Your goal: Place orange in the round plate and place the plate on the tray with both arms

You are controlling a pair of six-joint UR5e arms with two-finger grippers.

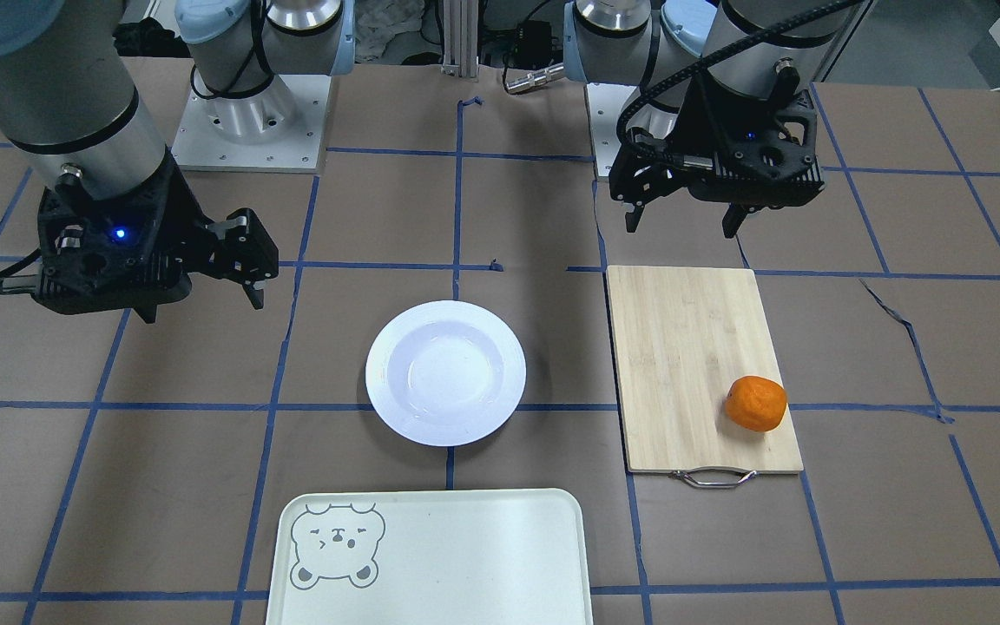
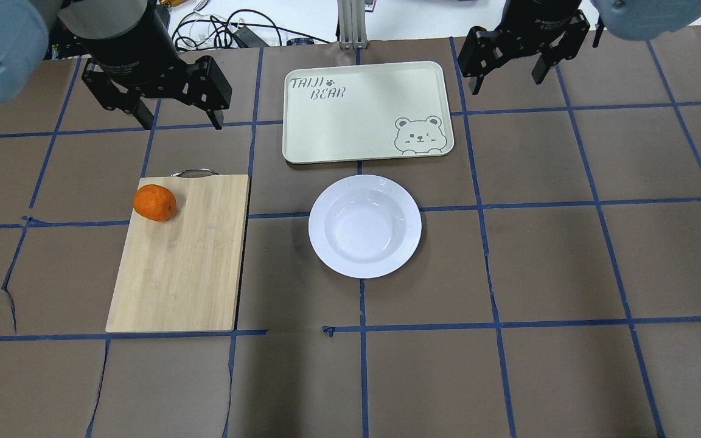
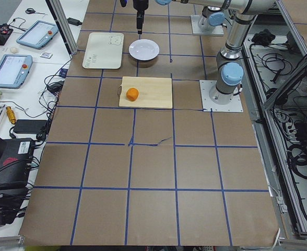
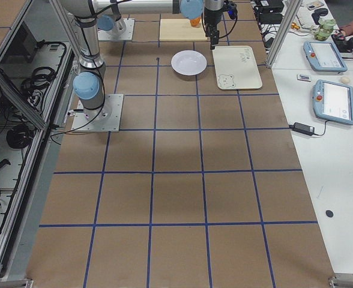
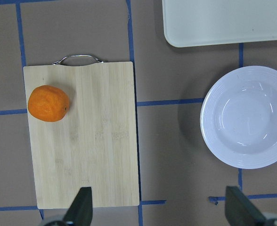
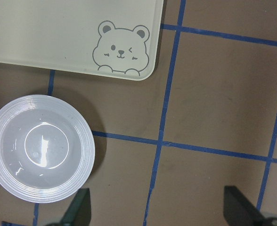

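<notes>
The orange (image 1: 756, 404) (image 2: 154, 202) (image 5: 48, 103) lies on a bamboo cutting board (image 1: 691, 365) (image 2: 186, 261), near its handle end. An empty white round plate (image 1: 445, 373) (image 2: 364, 225) (image 6: 39, 148) sits mid-table, beside the board. The cream tray (image 1: 465, 564) (image 2: 362, 109) with its bear drawing lies just beyond the plate, empty. My left gripper (image 1: 684, 224) (image 2: 180, 121) (image 5: 159, 209) hovers open, high above the table near the board, holding nothing. High on the other side of the plate, my right gripper (image 1: 203, 305) (image 2: 507, 84) (image 6: 158, 207) also hangs open and holds nothing.
The table is brown with blue tape lines (image 2: 362, 365). A side bench with tablets (image 4: 335, 99) and cables runs along the table's far side, beyond the tray. The arm bases (image 1: 248, 121) stand at the robot's edge of the table.
</notes>
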